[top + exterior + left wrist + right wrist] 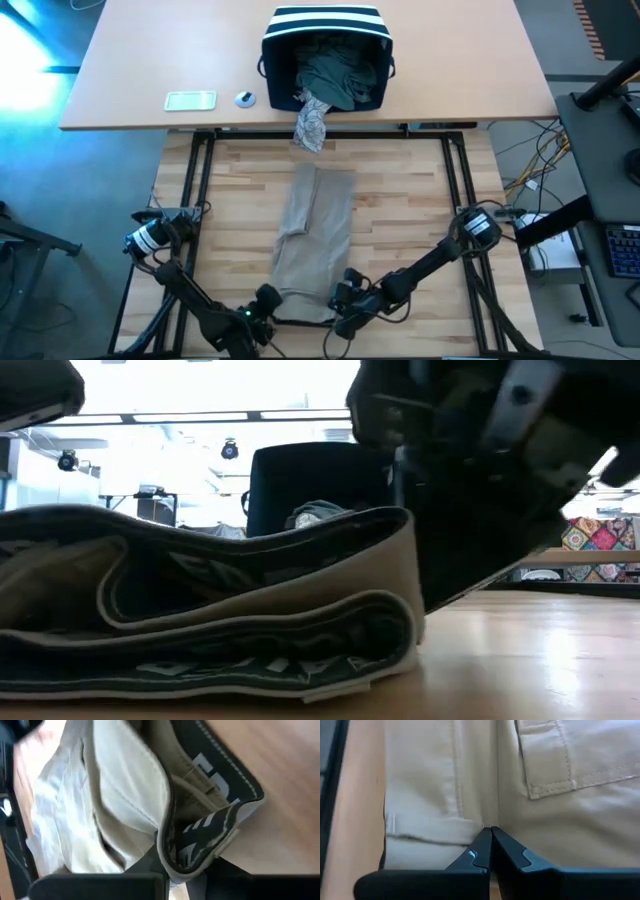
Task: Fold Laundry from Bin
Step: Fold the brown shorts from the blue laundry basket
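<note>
A tan pair of trousers [312,235] lies lengthwise on the wooden table, its waistband at the near edge. The waistband's dark inner lining with white print [210,827] shows. My left gripper [268,298] is shut at the waistband's left corner. My right gripper [347,293] is shut at its right part. The striped navy bin [325,40] lies tipped on the far desk with its opening toward the table. A dark green garment [340,75] sits inside it. A grey-white patterned piece [312,125] hangs out over the desk's edge. My left gripper pinches the waistband's folded corner [192,865] between its two fingers, coming slanted down from the near left. Several layers run into the gap. The rest of the trousers lies on the table. My right gripper rests its shut fingertips on the trousers at a seam near the waistband, slanting down from the near right. The upper layer [395,525] is raised off the layer below, which lies on the table.
A flat white item [190,100] and a small round object [245,98] lie on the far desk, left of the bin. Bare wood [420,210] shows on both sides of the trousers. The table's dark frame rails [200,200] run along its edges.
</note>
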Tool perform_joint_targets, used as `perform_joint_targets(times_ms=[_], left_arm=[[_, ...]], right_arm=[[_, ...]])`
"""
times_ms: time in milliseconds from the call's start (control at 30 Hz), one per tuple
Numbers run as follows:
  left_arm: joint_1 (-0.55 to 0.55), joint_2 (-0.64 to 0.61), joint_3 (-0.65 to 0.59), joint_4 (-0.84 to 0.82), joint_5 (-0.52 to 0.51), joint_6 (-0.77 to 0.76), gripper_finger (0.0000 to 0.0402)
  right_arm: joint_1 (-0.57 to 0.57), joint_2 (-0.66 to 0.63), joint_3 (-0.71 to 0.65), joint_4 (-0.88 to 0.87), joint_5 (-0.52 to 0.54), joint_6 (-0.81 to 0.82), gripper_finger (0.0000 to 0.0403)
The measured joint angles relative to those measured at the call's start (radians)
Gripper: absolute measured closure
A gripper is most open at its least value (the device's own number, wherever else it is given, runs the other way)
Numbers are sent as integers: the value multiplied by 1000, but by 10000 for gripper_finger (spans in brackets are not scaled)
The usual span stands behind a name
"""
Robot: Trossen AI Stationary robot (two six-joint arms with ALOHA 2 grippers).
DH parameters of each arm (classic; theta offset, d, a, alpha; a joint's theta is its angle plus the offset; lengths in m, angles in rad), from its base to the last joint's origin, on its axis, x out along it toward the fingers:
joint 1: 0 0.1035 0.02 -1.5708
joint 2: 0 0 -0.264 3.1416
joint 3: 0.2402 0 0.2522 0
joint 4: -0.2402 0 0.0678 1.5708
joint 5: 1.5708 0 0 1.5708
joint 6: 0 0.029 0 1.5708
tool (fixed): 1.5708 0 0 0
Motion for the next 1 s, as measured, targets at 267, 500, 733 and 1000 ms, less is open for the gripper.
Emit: perform_joint_targets(times_ms=[267,500,733,1000], left_arm=[[0,-103,3,-53,2,-69,360],[-14,-127,41,-84,40,-111,285],[-29,-103,33,-181,50,-170,191],[-30,-16,34,-60,-3,-68,121]], right_arm=[[8,-112,-1,-103,12,-90,393],[6,-148,36,-92,99,-178,351],[-16,-25,175,-57,107,-337,310],[-81,232,448,-51,-29,-412,312]])
